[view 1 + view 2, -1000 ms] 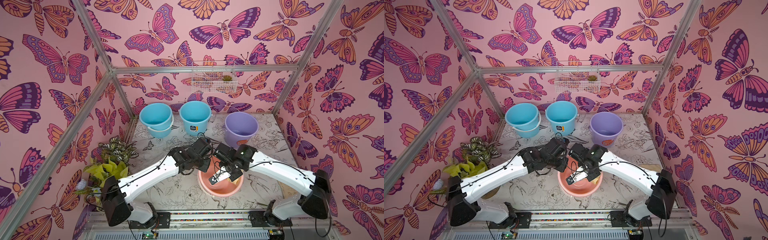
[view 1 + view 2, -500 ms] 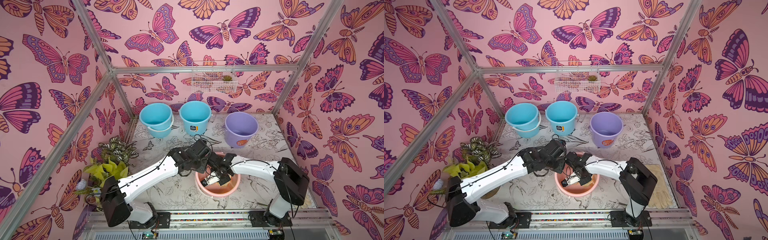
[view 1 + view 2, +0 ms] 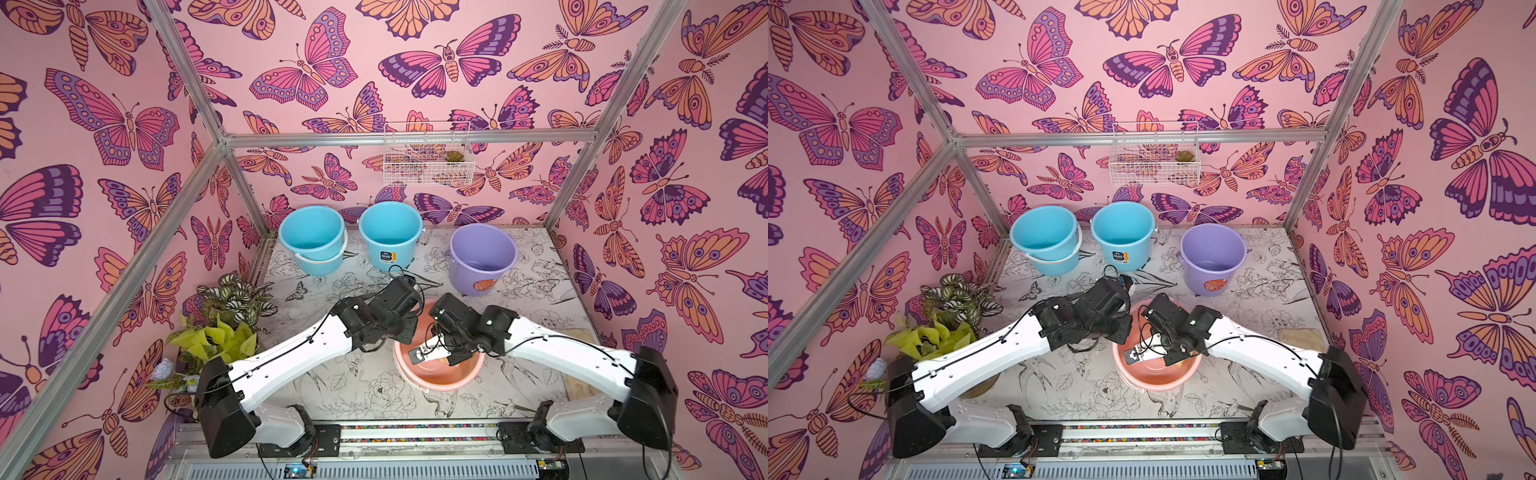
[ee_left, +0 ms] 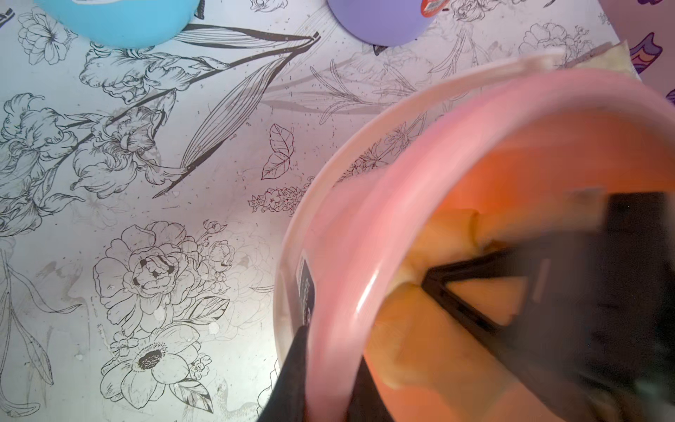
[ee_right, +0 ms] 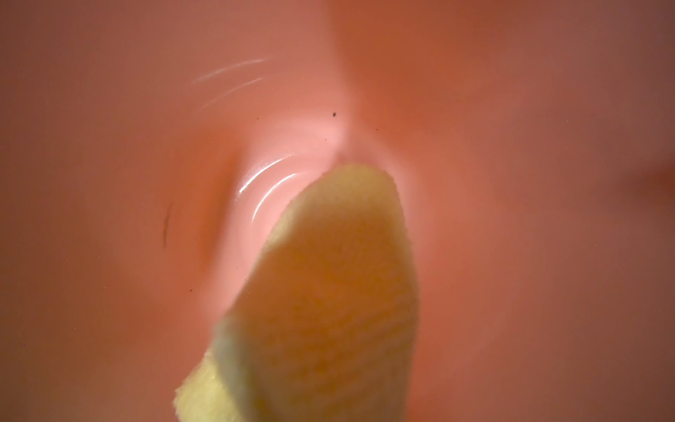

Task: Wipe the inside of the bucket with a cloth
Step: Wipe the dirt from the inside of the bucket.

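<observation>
Butterfly-papered walls box in a table [image 3: 353, 386] printed with line-drawn flowers. In both top views the pink bucket [image 3: 440, 384] stands near the front, between the arms. A purple bucket [image 3: 478, 266] and two blue buckets [image 3: 311, 245] sit at the back, well apart from it. The right gripper [image 3: 452, 358] reaches down inside the pink one.

In the left wrist view, the left gripper [image 4: 328, 394] pinches the smooth, rounded rim, one finger outside and one inside. The right gripper is clamped on the cloth [image 4: 420, 329].

In the right wrist view, the cloth [image 5: 321, 292] shows as a nubby yellow fold poking toward the glossy floor, with dark specks nearby.

The wipe should go best with the rim held steady and the soft cloth pressed flat and swept round wall and floor. The thin plastic may flex or slide.
</observation>
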`<state>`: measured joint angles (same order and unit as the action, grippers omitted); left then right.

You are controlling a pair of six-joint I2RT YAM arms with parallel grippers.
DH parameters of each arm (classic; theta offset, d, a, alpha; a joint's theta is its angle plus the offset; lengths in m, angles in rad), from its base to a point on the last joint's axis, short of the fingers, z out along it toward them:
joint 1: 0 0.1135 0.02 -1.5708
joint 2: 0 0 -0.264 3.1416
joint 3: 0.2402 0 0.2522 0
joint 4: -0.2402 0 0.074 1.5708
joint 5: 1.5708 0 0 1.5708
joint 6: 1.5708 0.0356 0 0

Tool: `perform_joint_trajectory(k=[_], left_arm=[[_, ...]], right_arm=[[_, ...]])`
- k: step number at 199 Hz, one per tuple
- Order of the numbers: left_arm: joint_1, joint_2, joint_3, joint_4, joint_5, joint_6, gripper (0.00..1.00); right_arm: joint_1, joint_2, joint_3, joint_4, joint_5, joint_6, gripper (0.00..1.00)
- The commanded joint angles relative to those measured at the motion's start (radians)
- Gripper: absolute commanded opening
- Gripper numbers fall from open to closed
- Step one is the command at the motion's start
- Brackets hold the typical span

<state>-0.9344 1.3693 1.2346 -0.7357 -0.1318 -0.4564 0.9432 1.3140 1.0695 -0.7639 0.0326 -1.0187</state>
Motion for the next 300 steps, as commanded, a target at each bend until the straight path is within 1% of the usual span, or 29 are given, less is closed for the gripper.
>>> perform_joint_trajectory(k=[1, 13, 25, 42, 75, 94, 109, 130, 169, 185, 201, 229, 234, 252, 267, 300], left_arm=[[0.000, -0.021, -0.015, 0.038, -0.021, 0.002, 0.00], [0.000, -0.021, -0.018, 0.044, -0.024, 0.001, 0.00], [0.000, -0.021, -0.020, 0.050, -0.027, 0.001, 0.00], [0.000, -0.019, -0.017, 0.053, -0.032, 0.004, 0.00], [0.002, -0.019, -0.017, 0.060, -0.046, -0.002, 0.00], [0.002, -0.017, -0.015, 0.067, -0.051, -0.004, 0.00], [0.002, -0.013, -0.011, 0.067, -0.054, -0.008, 0.00], [0.002, -0.014, -0.009, 0.067, -0.051, -0.020, 0.00], [0.003, -0.009, -0.004, 0.065, -0.039, -0.032, 0.00], [0.005, -0.009, -0.002, 0.064, -0.038, -0.043, 0.00], [0.005, -0.008, 0.000, 0.064, -0.036, -0.049, 0.00], [0.006, -0.003, 0.000, 0.062, -0.032, -0.058, 0.00], [0.005, -0.003, 0.000, 0.063, -0.032, -0.061, 0.00], [0.006, -0.008, -0.001, 0.061, -0.029, -0.067, 0.00], [0.006, -0.014, -0.007, 0.061, -0.034, -0.074, 0.00], [0.006, -0.022, -0.019, 0.062, -0.029, -0.086, 0.00]], right_arm=[[0.005, -0.054, 0.039, -0.083, -0.003, 0.069, 0.00], [0.005, -0.083, 0.054, -0.101, -0.010, 0.122, 0.00], [0.006, -0.107, 0.074, -0.105, -0.011, 0.223, 0.00], [0.008, -0.125, 0.121, -0.122, -0.002, 0.453, 0.00], [0.011, -0.101, 0.231, -0.243, 0.015, 0.904, 0.00], [0.015, -0.076, 0.265, -0.292, -0.014, 1.114, 0.00], [0.020, -0.053, 0.276, -0.316, -0.037, 1.247, 0.00], [0.026, -0.016, 0.275, -0.345, -0.056, 1.369, 0.00], [0.026, 0.088, 0.267, -0.365, -0.070, 1.479, 0.00], [0.028, 0.146, 0.254, -0.351, -0.106, 1.493, 0.00], [0.028, 0.199, 0.233, -0.325, -0.101, 1.502, 0.00], [0.027, 0.251, 0.188, -0.248, -0.053, 1.512, 0.00], [0.028, 0.288, 0.181, -0.234, -0.049, 1.514, 0.00], [0.027, 0.339, 0.148, -0.169, -0.032, 1.521, 0.00], [0.028, 0.376, 0.119, -0.115, 0.007, 1.538, 0.00], [0.027, 0.445, 0.062, 0.017, 0.021, 1.558, 0.00]])
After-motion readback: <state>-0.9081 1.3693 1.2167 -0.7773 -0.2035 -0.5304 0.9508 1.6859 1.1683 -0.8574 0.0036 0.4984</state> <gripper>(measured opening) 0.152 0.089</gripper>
